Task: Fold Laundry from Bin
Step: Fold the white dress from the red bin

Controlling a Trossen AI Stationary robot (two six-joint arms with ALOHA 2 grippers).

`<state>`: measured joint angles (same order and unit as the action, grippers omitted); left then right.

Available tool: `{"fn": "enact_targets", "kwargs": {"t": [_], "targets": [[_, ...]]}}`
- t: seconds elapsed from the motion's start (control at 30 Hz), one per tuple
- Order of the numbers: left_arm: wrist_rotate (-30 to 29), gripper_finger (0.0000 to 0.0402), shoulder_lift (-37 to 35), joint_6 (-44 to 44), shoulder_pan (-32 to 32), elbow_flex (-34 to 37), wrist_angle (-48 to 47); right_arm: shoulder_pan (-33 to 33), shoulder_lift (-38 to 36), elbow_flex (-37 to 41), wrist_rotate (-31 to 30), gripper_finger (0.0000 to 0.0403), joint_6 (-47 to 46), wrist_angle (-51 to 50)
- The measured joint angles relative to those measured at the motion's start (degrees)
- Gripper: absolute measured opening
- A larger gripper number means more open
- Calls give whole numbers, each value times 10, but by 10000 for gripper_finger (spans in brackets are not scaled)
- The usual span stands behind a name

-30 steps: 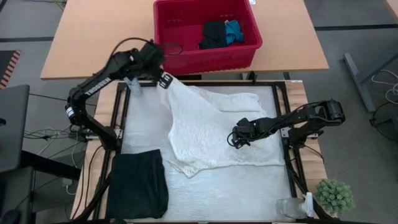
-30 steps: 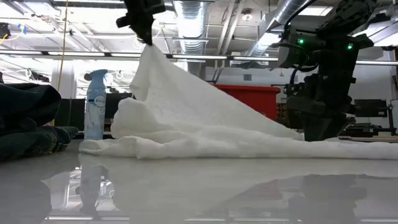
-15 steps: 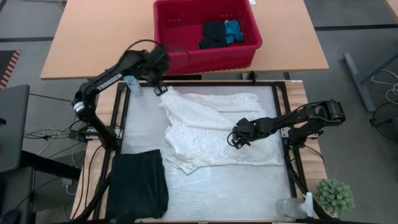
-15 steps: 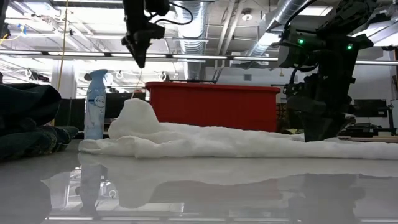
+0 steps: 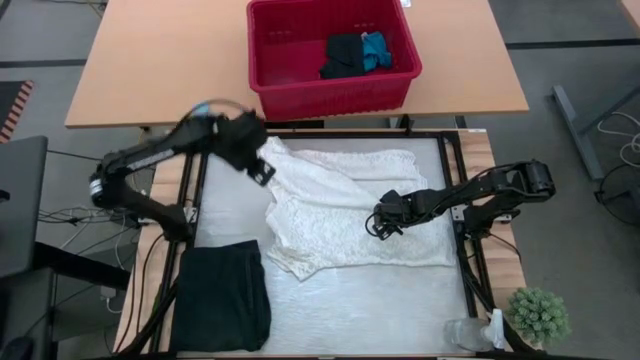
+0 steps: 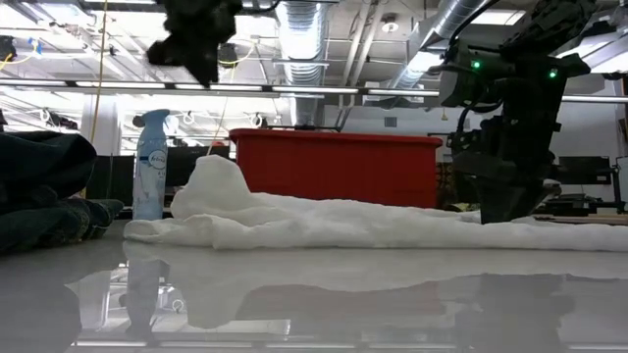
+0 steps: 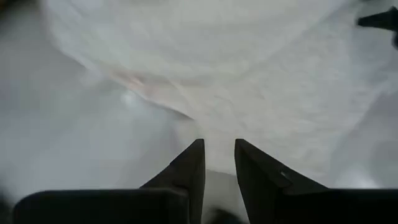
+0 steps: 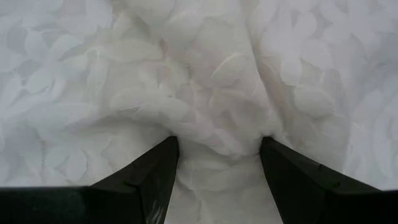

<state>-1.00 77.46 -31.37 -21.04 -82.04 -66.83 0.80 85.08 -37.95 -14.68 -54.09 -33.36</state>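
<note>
- We see the left gripper (image 5: pixel 262 170), fingers slightly apart and empty, above the white garment's (image 5: pixel 340 205) upper-left corner.
- Our right gripper (image 5: pixel 380 224), spread wide, presses its center-right.
- The bin (image 5: pixel 330 90) sits top center.

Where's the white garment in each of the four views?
High view: the white garment lies spread mid-table, below the red bin.
Low view: a low white heap across the middle, in front of the red bin.
Left wrist view: across the upper middle and right, beyond the left end effector.
Right wrist view: fills the frame, under the right end effector.
Shared landmark: the red bin, in the high and low views only.
</note>
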Motion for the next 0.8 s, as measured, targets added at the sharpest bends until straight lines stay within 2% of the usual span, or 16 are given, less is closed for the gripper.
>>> {"fn": "enact_targets", "kwargs": {"t": [0.2, 0.37, 0.53, 0.6, 0.67, 0.8], "targets": [[15, 94, -125, -314, 84, 281, 234, 3, 0, 0, -5, 260, 11, 2], [36, 128, -202, -498, 149, 447, 437, 3, 0, 0, -5, 260, 35, 15], [26, 164, -224, -618, 212, 530, 507, 3, 0, 0, -5, 260, 35, 22], [-5, 178, -224, -657, 228, 546, 514, 3, 0, 0, -5, 260, 35, 26], [-36, 192, -222, -678, 232, 557, 533, 3, 0, 0, -5, 260, 36, 27], [-60, 218, -218, -679, 233, 562, 546, 3, 0, 0, -5, 260, 35, 27]]}}
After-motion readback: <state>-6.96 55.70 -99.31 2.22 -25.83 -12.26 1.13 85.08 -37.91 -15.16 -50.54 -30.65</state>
